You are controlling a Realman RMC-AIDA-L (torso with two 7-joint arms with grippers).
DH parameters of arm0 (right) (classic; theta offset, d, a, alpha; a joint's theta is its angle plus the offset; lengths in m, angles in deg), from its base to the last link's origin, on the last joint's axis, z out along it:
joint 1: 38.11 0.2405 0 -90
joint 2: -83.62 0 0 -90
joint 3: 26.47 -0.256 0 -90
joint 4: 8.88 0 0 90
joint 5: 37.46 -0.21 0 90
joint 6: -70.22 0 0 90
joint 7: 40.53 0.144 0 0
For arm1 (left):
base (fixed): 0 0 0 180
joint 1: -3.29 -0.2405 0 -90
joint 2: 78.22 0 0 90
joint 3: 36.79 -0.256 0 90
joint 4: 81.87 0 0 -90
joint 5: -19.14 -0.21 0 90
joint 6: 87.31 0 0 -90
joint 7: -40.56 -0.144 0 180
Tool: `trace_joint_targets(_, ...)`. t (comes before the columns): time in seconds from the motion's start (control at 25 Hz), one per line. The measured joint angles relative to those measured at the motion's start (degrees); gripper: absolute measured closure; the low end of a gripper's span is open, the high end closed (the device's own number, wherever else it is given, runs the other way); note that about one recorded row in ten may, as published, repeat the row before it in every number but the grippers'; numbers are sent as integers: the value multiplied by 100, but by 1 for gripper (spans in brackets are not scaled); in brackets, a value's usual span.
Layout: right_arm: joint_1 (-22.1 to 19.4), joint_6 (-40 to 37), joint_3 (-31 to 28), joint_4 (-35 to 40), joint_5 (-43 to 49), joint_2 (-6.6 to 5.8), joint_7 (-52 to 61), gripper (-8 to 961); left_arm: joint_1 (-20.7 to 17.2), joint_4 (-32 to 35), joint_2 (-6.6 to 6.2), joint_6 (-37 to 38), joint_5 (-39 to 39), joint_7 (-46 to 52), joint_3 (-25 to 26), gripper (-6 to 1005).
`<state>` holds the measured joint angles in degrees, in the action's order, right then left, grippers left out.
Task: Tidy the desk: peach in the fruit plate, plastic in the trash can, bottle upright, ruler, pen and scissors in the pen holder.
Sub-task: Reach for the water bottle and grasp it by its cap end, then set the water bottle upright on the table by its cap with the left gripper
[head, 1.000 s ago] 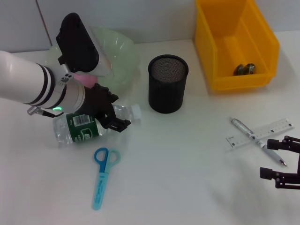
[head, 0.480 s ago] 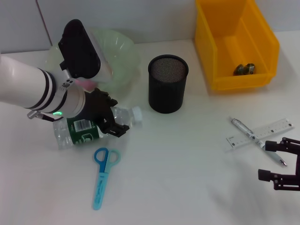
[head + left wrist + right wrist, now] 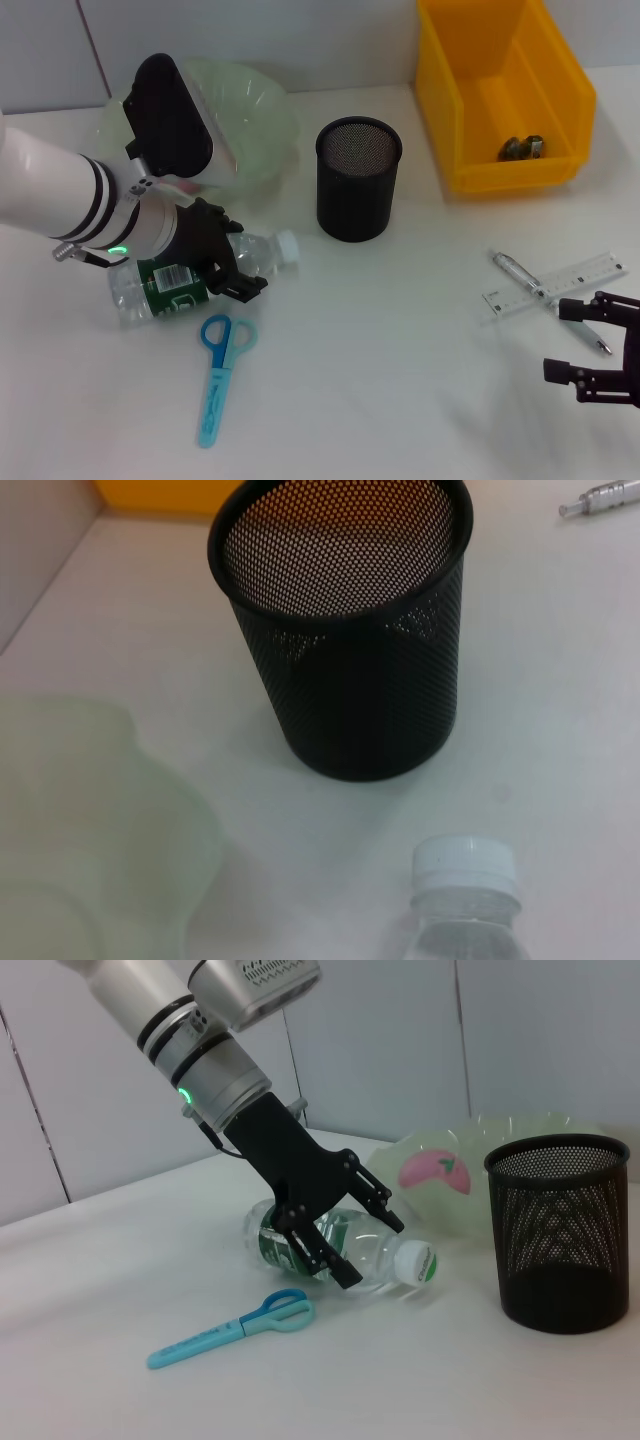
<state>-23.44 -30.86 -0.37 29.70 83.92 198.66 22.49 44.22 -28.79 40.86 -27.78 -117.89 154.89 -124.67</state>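
left gripper (image 3: 236, 268) | fingers spread astride bottle (image 3: 190, 278), not closed | bottle lying on worktop (image 3: 400, 360), cap toward pen holder (image 3: 358, 180) | scissors (image 3: 218, 372) just below fingers | right gripper (image 3: 598, 342) open, near pen (image 3: 548, 302), ruler (image 3: 556, 284)

Table (image 3: 400, 400): plain white top, matte, filling most of the head view. Soft shadows fall on it; light even and diffuse (source not visible). Wall (image 3: 300, 40): pale grey panels behind the table's far edge, with a dark vertical seam (image 3: 88, 45) at the left. Right wrist view shows the same panelled wall (image 3: 400, 1050), with several seams.
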Motion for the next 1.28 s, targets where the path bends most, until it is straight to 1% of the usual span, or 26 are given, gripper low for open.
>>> trace_joint_targets(0.6,53,1,0,0,81,10,44,122,-8,8,0,-3,9,-31,-258,256)
trace_joint_targets(0.64,53,1,0,0,81,10,49,122,23,-11,0,1,13,-44,-374,256)
trace_joint_targets(0.8,53,1,0,0,81,10,66,123,24,13,0,4,11,-37,-447,259)
trace_joint_targets(1.28,58,-18,-42,0,81,10,116,123,-23,141,2,96,40,-4,-437,258)
